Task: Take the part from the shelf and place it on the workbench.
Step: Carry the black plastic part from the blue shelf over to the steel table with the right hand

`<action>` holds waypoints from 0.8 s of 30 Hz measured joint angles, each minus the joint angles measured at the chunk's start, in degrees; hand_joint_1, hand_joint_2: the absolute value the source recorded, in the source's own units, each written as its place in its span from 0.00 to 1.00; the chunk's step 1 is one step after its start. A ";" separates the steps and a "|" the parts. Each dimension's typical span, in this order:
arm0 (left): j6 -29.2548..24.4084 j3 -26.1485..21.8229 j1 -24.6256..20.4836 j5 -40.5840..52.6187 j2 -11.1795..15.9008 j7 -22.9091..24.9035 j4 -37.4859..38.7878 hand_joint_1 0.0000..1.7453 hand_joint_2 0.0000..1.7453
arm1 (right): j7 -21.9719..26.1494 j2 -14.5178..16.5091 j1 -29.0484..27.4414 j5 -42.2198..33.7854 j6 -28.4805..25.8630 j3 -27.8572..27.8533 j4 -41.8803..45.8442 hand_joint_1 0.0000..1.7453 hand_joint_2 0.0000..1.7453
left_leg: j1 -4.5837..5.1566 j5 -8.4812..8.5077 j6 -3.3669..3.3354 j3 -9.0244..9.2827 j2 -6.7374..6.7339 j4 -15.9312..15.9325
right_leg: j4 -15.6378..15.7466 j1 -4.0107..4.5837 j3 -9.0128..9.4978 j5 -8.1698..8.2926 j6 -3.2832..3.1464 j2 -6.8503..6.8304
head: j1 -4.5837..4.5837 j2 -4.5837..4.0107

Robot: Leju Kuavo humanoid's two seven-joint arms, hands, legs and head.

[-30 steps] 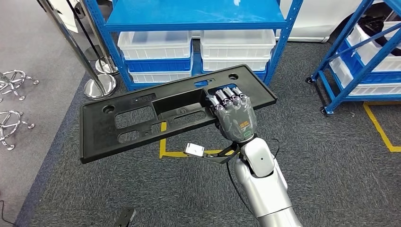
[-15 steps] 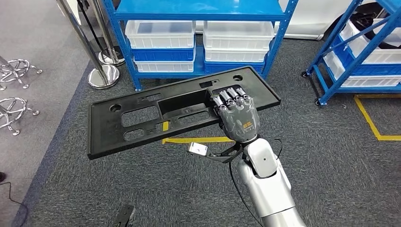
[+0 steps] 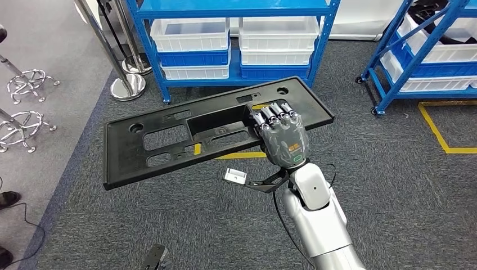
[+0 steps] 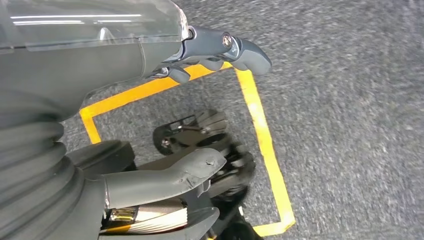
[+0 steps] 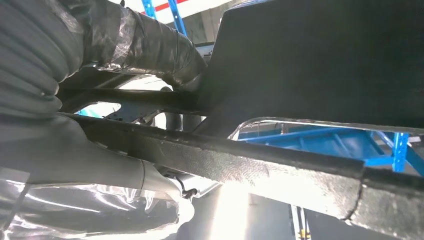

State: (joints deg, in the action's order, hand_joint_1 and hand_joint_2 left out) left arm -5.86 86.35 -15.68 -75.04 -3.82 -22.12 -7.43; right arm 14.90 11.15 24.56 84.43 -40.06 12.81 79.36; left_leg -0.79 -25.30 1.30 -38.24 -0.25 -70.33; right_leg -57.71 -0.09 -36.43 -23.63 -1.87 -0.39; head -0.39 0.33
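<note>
The part is a long black plastic panel (image 3: 169,140) with several cut-outs, held level above the grey carpet in the head view. My right hand (image 3: 284,138) grips its near edge towards the right end, fingers curled over the top into a cut-out. In the right wrist view the panel's dark underside (image 5: 320,60) lies over my right hand (image 5: 75,155). My left hand (image 4: 200,47) hangs over the floor with its fingers apart, holding nothing.
A blue shelf (image 3: 236,11) with white bins (image 3: 194,34) stands ahead, beyond the panel. A second blue rack (image 3: 416,56) is at the right. Chrome post bases (image 3: 126,87) and stool legs (image 3: 28,121) are at the left. Yellow tape (image 3: 444,140) marks the carpet. A person's shoe (image 3: 8,199) is at the left edge.
The whole view has shifted: the shelf and bins sit higher and farther off, so the camera has moved back. The panel stays in my right hand's grip.
</note>
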 joint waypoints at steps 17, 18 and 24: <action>-0.50 0.01 0.12 -0.33 -0.13 -1.09 0.00 0.00 1.00 | 2.00 -0.63 0.82 -3.40 0.00 0.76 -2.03 1.00 1.00 | 0.53 -0.46 -2.85 5.29 -0.26 12.44 | -4.34 -0.66 0.71 -2.89 2.68 0.26 | 0.01 0.00; -0.51 0.01 0.11 -0.42 -0.14 -1.20 0.00 0.00 1.00 | 1.99 -0.69 0.96 -3.58 0.00 0.92 -2.32 1.00 1.00 | 0.60 -0.47 -2.53 5.05 -0.26 12.18 | -2.63 -0.57 1.56 -2.72 2.46 0.27 | 0.01 0.00; -0.54 0.00 0.14 -0.58 -0.20 -1.55 0.00 0.00 1.00 | 0.73 -1.37 1.58 -2.95 0.00 2.19 -3.79 1.00 1.00 | 0.38 -3.22 -0.72 2.79 -0.17 7.92 | -1.59 -0.44 1.40 -2.08 0.47 0.28 | 0.00 0.00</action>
State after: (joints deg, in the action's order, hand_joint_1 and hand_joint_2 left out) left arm -6.39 86.35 -15.54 -75.62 -4.03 -23.67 -7.43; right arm 15.62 9.78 26.14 81.48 -40.06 15.00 75.57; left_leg -0.41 -28.51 0.58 -35.45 -0.42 -62.41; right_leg -59.30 -0.54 -35.03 -25.71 -1.40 -0.11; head -0.39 0.33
